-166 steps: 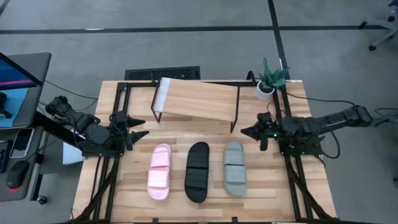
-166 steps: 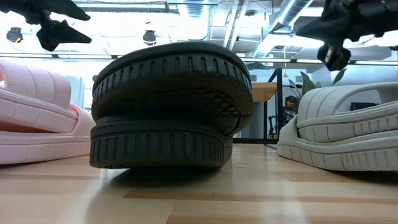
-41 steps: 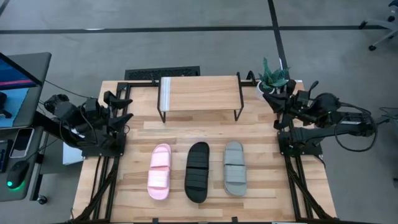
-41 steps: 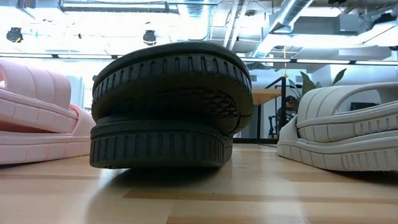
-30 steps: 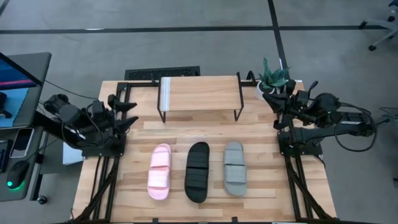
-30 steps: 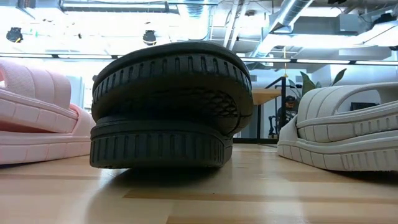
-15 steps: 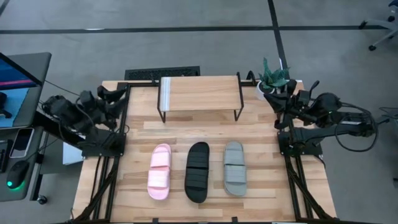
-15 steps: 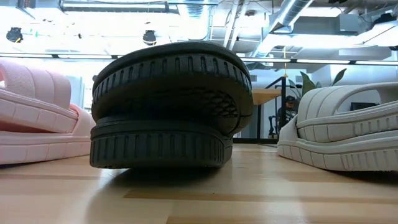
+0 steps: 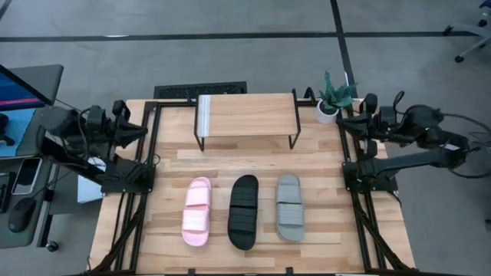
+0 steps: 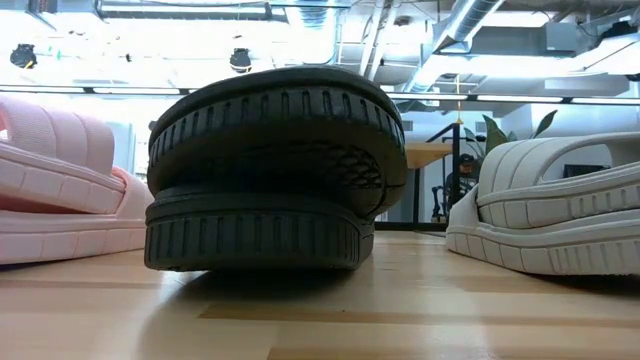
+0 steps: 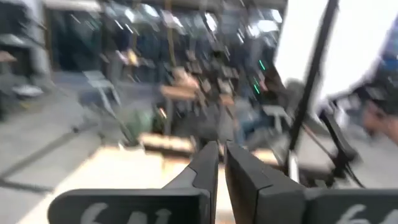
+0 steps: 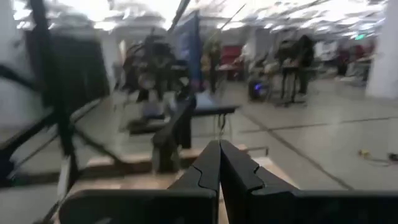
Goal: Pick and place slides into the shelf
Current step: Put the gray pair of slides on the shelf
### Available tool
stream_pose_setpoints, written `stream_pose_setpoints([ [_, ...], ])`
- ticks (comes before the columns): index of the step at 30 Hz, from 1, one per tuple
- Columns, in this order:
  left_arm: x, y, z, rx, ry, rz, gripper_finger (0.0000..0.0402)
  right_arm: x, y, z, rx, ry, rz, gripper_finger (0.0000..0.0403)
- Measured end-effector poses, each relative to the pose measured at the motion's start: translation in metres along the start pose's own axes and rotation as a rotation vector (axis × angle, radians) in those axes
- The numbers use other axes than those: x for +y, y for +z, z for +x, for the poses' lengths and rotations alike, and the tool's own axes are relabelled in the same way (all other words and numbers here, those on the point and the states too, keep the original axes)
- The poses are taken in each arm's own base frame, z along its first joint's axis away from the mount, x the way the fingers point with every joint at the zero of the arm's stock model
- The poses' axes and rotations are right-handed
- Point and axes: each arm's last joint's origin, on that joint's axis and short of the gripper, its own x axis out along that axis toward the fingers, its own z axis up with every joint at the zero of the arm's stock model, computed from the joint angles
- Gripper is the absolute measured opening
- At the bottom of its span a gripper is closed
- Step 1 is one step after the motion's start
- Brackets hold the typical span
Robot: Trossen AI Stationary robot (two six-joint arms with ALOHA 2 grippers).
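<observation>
Three slides lie sole down, side by side, on the table's near half: pale pink (image 9: 198, 211), black (image 9: 244, 211), light grey (image 9: 289, 207). The low view shows them close up: pink (image 10: 60, 195), black (image 10: 265, 170), grey (image 10: 560, 215). The shelf (image 9: 245, 116), a light plank on thin black legs, stands on its legs at the far middle with nothing on it. My left gripper (image 9: 142, 129) is at the table's left edge, shut on nothing (image 11: 222, 163). My right gripper (image 9: 342, 121) is at the right edge, shut on nothing (image 12: 219, 158).
A small potted plant (image 9: 330, 106) stands at the far right corner, close to my right gripper. Black frame rails (image 9: 142, 207) run along both table sides. A desk with a monitor (image 9: 23, 96) stands left of the table. Bare planks (image 9: 245, 162) lie between shelf and slides.
My left gripper has drawn back toward the table's left and far edges and has shut from wide open. My right gripper has pulled back a little toward the right edge, still shut. The slides have not moved, but the shelf, skewed before, now stands straight.
</observation>
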Motion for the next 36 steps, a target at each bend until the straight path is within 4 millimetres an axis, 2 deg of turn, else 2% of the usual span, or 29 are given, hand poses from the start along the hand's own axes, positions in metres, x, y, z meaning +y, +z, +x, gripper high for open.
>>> stream_pose_setpoints([
  [5, 0.003, -0.018, -0.002, 0.174, 0.001, -0.050, 0.0011, 0.003, 0.008, -0.009, 0.038, 0.160, -0.011, 0.0000],
  [10, -0.001, -0.037, 0.005, 0.265, -0.015, -0.132, 0.0001, 0.005, 0.002, -0.010, 0.106, 0.216, 0.065, 0.0000],
  [22, -0.010, -0.093, 0.027, 0.428, 0.061, -0.290, 0.0003, 0.008, -0.037, 0.002, 0.337, 0.188, 0.237, 0.0000],
  [36, -0.016, -0.115, 0.034, 0.515, 0.037, -0.428, 0.0003, 0.011, -0.089, 0.009, 0.548, 0.120, 0.402, 0.0000],
])
